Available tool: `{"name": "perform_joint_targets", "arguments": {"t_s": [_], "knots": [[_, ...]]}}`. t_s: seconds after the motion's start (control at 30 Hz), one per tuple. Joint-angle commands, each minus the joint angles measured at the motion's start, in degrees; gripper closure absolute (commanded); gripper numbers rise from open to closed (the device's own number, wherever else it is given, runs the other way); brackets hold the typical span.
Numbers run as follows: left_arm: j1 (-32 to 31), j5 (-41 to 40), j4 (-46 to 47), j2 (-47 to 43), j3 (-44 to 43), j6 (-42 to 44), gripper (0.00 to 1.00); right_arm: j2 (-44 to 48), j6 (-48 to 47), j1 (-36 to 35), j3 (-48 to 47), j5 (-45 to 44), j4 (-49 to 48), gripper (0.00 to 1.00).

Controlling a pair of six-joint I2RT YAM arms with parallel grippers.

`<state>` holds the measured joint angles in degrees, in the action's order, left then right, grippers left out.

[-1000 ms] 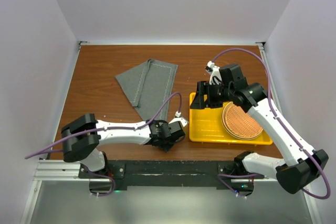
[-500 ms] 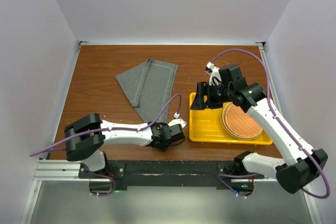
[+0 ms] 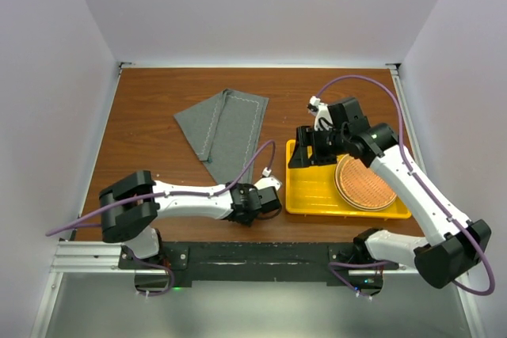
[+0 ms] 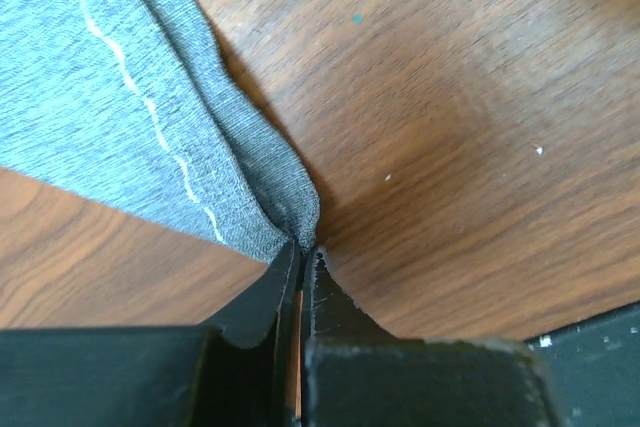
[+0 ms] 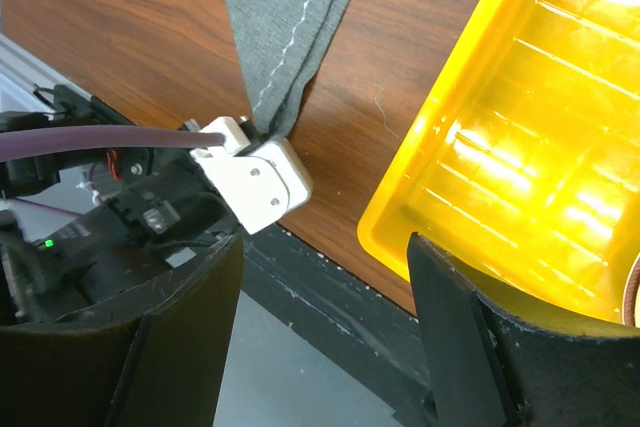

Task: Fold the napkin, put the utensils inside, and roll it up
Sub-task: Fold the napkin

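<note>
the left gripper pinched the lowest corner of the napkin, which lay folded left of centre in the overhead view, probably to fold it further (no utensils visible). the right gripper hung spread and empty over the yellow tray.

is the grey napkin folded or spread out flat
Folded: the dark grey felt-like napkin shows doubled layers at the corner pinched in the left end effector.

Left arm reaches low along the table's near edge, left pincer pinched tight; right pincer raised, spread wide.
</note>
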<state>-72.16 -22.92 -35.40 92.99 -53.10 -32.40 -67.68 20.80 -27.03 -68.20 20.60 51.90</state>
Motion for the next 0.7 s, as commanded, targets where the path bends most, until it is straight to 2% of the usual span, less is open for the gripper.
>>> {"name": "perform_joint_targets", "arguments": {"t_s": [0.0,0.13,0.17,0.23,0.27,0.37,0.5,0.67], "knots": [[1.14,-0.02,-7.56,-1.32,-8.66,-0.30,1.00,-0.87,-1.55,0.31,-1.49,1.81,0.39,0.29],[5.17,-1.95,-15.39,-2.11,-14.04,0.23,1.00,-3.15,-1.72,0.48,-4.29,2.34,0.66,0.29],[8.84,-1.69,-15.40,-2.98,-14.48,0.58,1.00,-3.51,-1.90,0.48,-4.83,2.43,0.57,0.28],[13.08,-0.99,-13.66,-6.06,-15.36,3.13,1.00,-4.74,-2.25,0.48,-6.49,2.52,0.83,0.28],[17.45,-1.08,-13.21,-6.85,-15.89,4.18,1.00,-6.05,-2.86,0.57,-7.11,2.52,1.18,0.28],[25.37,-0.99,-11.63,-8.00,-19.05,8.66,1.00,-9.73,-3.92,1.10,-10.27,3.04,2.06,0.28],[33.65,-0.12,-6.89,-5.82,-22.91,15.51,1.00,-14.84,-4.89,1.71,-15.37,4.01,3.03,0.28],[45.07,2.08,-3.63,-0.54,-29.06,17.99,1.00,-21.52,-5.51,2.07,-23.72,4.18,5.49,0.28]]}}
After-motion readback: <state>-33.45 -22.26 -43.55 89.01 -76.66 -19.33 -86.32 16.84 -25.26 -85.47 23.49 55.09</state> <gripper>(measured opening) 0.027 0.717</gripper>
